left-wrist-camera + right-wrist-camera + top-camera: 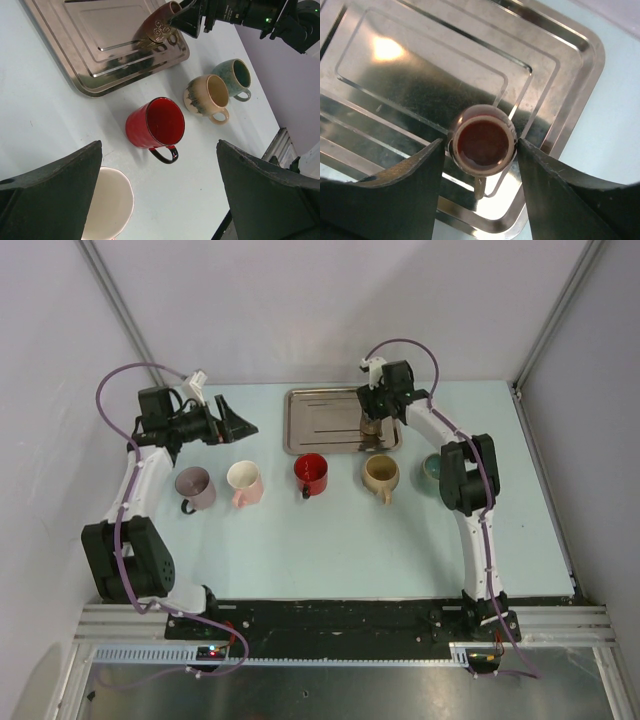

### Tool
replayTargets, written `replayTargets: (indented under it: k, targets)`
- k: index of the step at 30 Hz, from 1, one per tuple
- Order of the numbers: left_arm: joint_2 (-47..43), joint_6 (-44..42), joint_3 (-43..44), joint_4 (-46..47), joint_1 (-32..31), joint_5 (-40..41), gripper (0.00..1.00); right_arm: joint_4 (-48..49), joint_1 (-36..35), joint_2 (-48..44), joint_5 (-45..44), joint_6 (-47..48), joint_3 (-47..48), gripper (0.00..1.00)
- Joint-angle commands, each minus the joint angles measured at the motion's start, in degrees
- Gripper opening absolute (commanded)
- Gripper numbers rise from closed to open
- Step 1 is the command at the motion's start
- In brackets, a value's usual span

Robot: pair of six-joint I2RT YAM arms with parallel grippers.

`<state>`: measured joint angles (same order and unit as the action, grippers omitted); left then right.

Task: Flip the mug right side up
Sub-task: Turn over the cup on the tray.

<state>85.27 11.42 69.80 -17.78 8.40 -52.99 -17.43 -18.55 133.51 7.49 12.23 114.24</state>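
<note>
A brown mug (485, 142) stands on the metal tray (420, 75), its round light rim and dark brown hollow facing my right wrist camera and its handle (480, 186) pointing toward the near side. My right gripper (481, 142) comes down from above with one finger on each side of the mug, pressed against its wall. In the top view the right gripper (372, 418) is over the tray's right part (320, 425). The left wrist view shows the mug (159, 25) under the right gripper. My left gripper (235, 425) is open and empty, hovering left of the tray.
Several upright mugs stand in a row in front of the tray: mauve (195, 487), pink-white (244, 482), red (311, 474), beige (381, 474) and teal (435, 468). The pink-white mug lies below my left gripper (159, 145). Walls enclose the table.
</note>
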Motion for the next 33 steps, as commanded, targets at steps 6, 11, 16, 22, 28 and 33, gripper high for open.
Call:
replayTargets:
  k: [6, 11, 16, 22, 28, 33]
  targets:
    - [-3.5, -1.5, -0.7, 0.5, 0.4, -2.0, 1.00, -8.5, -0.5, 3.5, -0.2, -3.1, 8.4, 0.70]
    - [-3.6, -1.7, -0.8, 0.4, 0.4, -2.0, 1.00, -8.5, -0.7, 4.3, -0.7, -3.0, 9.6, 0.72]
    - [-3.1, -1.7, -0.8, 0.4, 0.4, -2.2, 1.00, -11.2, -1.5, 6.2, -2.0, -2.5, 12.0, 0.73]
    - [-2.9, -1.9, -0.5, 0.5, 0.4, -2.5, 1.00, -14.2, -1.7, 8.6, -2.8, -3.0, 15.5, 0.74]
    - [-2.8, -2.1, -0.6, 0.5, 0.4, -2.8, 1.00, -15.0, -2.0, 9.2, -3.9, -3.2, 16.4, 0.73]
    - [-2.5, -2.2, -0.8, 0.5, 0.3, -3.1, 1.00, -15.2, -2.2, 9.5, -4.1, -3.2, 16.7, 0.62]
